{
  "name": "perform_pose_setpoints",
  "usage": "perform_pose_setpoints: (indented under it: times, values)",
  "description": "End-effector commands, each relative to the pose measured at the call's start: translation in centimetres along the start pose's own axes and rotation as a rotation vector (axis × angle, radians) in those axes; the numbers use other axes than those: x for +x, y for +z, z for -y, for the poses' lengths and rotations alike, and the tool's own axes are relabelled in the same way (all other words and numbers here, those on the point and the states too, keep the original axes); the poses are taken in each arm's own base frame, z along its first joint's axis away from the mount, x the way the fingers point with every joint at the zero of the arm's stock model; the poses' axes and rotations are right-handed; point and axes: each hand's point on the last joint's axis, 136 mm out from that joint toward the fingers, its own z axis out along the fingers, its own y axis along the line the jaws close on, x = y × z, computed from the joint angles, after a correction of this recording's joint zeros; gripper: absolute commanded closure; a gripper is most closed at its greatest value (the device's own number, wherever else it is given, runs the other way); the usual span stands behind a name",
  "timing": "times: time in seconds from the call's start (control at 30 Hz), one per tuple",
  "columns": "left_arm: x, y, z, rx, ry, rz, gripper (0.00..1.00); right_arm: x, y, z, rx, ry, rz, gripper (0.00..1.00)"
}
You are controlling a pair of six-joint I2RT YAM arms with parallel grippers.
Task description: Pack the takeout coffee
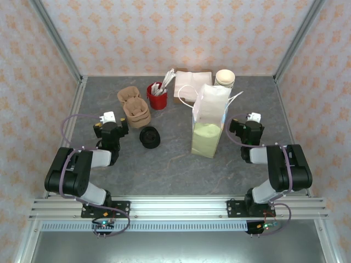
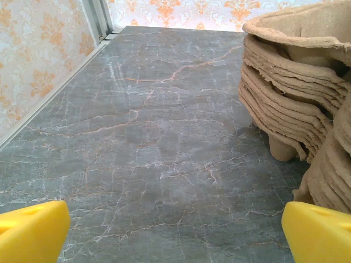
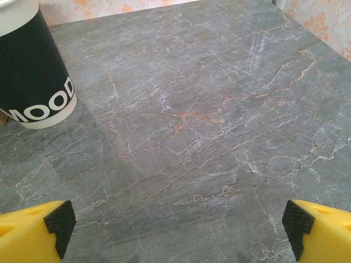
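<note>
Grey stone-look table [image 1: 175, 170] carries everything. The left tool [image 2: 175, 233] hangs low over bare table, its yellow fingers [image 2: 33, 233] spread wide with nothing between them. A stack of brown moulded-pulp cup carriers [image 2: 290, 93] sits just ahead to its right. The right tool [image 3: 178, 230] is spread just as wide and empty. A cream paper cup with a black "MOOD" band [image 3: 33, 71] stands ahead to its left.

Between the arms a tall white paper bag [image 1: 213, 104] stands upright, its lower front tinted pale yellow-green. Whether that tint is the olive-green takeout coffee inside cannot be told.

A round black plastic lid [image 1: 149, 137] sits on the table left of the bag, near the carriers and apart from both tools. Farther back are a red cup of packets [image 1: 157, 97] and white napkins [image 1: 192, 81].
</note>
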Motion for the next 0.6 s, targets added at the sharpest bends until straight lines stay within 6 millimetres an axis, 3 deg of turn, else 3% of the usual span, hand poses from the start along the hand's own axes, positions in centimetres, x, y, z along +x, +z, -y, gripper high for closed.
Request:
perform_pose_setpoints:
  times: [0.0,0.57]
  values:
    - [-0.71,-0.04,-0.32,-0.042,0.012,0.018,0.00,-1.10,-0.05,-0.67,-0.039,-0.009,0.028,0.01]
    - [-0.67,-0.04,-0.36,-0.042,0.012,0.017,0.00,-1.21,0.09,-0.14,-0.006,0.006,0.025,0.01]
